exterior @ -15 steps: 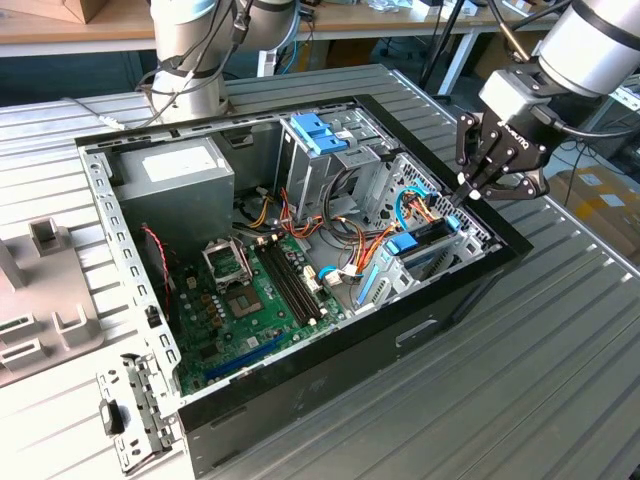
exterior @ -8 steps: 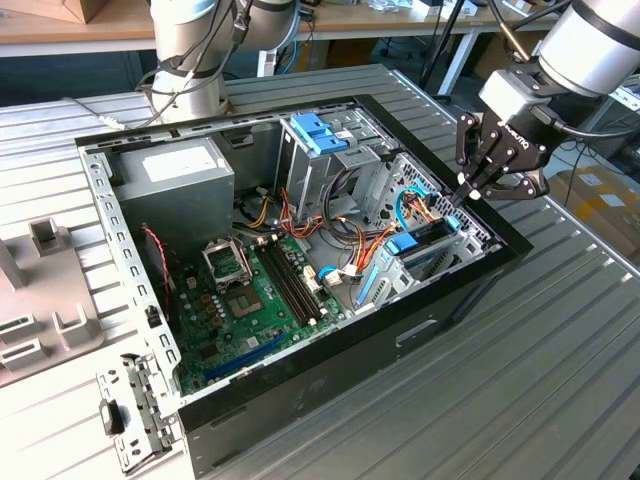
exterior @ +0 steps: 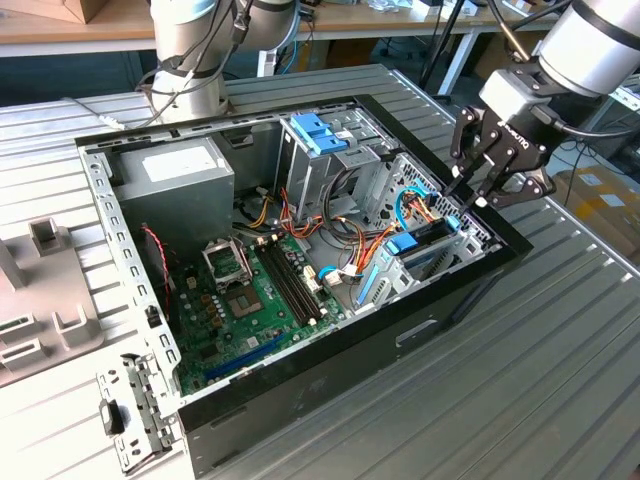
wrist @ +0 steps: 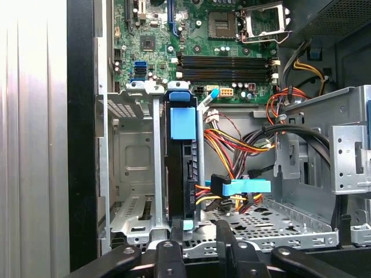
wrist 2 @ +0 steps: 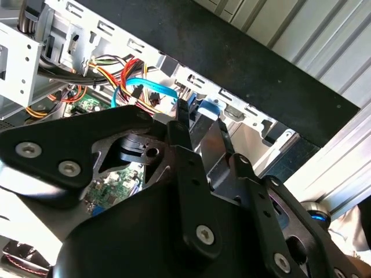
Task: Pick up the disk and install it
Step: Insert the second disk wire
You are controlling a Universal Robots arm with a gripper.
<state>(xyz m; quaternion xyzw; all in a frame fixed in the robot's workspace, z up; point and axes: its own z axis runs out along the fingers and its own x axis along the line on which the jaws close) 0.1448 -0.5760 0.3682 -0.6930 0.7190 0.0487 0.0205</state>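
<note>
Nearest the exterior camera, a loose bracket (exterior: 130, 425) is seen on the worktop (exterior: 560, 400), by the case's (exterior: 330, 345) near corner. Inside the case, going rightward: the power supply (exterior: 180, 170), the motherboard (exterior: 250, 300), then the drive cage (exterior: 440, 235) at its right end. The disk (wrist: 184, 171) is stood on edge in that cage, its long axis running toward the motherboard, with loose cable plugs beside it near its outer end. Above the cage's outer end the pincer (exterior: 470, 195) is held, its fingers (wrist: 223, 237) part open above the disk's outer end; it is not pinched. A jam is judged likely if the disk is tilted in its rails, and the nearby cables (wrist: 232, 150) could be snagged.
</note>
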